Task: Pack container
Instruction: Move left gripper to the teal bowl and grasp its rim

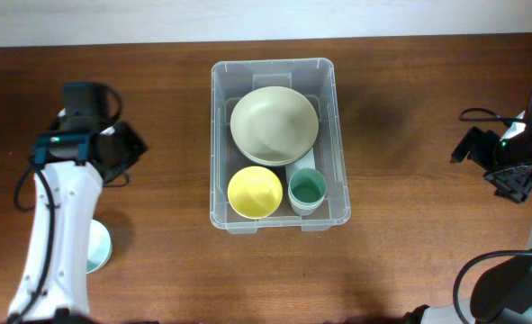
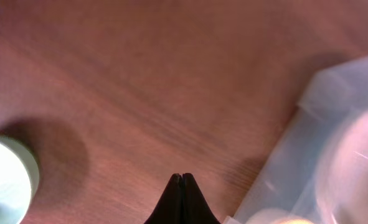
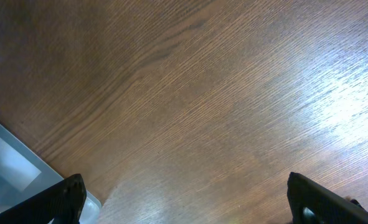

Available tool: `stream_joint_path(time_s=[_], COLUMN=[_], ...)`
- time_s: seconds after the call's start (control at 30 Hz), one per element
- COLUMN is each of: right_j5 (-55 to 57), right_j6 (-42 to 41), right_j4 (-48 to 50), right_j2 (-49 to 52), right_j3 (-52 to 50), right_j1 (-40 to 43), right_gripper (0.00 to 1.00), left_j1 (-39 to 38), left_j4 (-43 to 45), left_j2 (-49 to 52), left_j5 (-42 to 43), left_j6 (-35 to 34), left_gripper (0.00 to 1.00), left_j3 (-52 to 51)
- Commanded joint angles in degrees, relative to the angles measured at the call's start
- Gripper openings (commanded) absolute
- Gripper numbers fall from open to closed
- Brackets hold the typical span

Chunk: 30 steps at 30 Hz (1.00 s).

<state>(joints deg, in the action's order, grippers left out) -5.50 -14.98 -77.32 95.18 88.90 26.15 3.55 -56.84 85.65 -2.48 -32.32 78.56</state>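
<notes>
Left gripper [image 2: 182, 186]: fingertips pressed flat together, nothing between them, over the bare brown wooden table [image 1: 410, 234]. Only the tips show at the bottom of the wrist frame.

Right gripper [image 3: 193, 202]: jaws spread wide, empty. Both tips are in view near the bottom corners.

The large clear plastic rectangular container [image 1: 273, 64] sits mid-table between my arms, apart from both. Inside it:
- a big cream round bowl [image 1: 274, 125] at the far end
- a small yellow bowl [image 1: 255, 193] and a teal cup [image 1: 307, 190] side by side at the near end

My left wrist view blurs the container to a pale shape.

A pale mint round dish [image 1: 101, 248] lies outside the container, half hidden under my left arm.
</notes>
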Motion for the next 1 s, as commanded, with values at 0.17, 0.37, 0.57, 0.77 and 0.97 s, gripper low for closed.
stream_joint_path(time_s=[0.17,0.37,0.57,0.77,0.97], right_j5=[-0.04,-0.09,-0.11,-0.09,-0.07], right_j6=[-0.02,-0.02,-0.02,-0.02,-0.02], right_j4=[0.22,0.2,0.15,-0.07,0.0], right_j2=[-1.27,-1.27,-1.27,-1.27,-1.27], right_j3=[-0.52,-0.52,-0.52,-0.52,-0.52], right_j1=[-0.37,-0.37,-0.37,-0.37,-0.37], right_gripper=[0.99,0.99,0.99,0.99,0.99], left_j1=[1.62,12.35,17.9,17.99,18.36], left_j4=[-9.9,-13.11,-0.74,9.44,14.12], left_j2=[-1.46,-1.46,-1.42,-0.28,5.4], left_j5=[-6.88,-5.92,-3.1,-3.91,-5.49], left_j6=[-3.17,-6.08,-5.2,-5.2,-5.14], left_gripper=[0.17,0.62,0.67,0.68,0.66], left_j3=[1.73,-1.97,-17.55,-26.82,-28.81])
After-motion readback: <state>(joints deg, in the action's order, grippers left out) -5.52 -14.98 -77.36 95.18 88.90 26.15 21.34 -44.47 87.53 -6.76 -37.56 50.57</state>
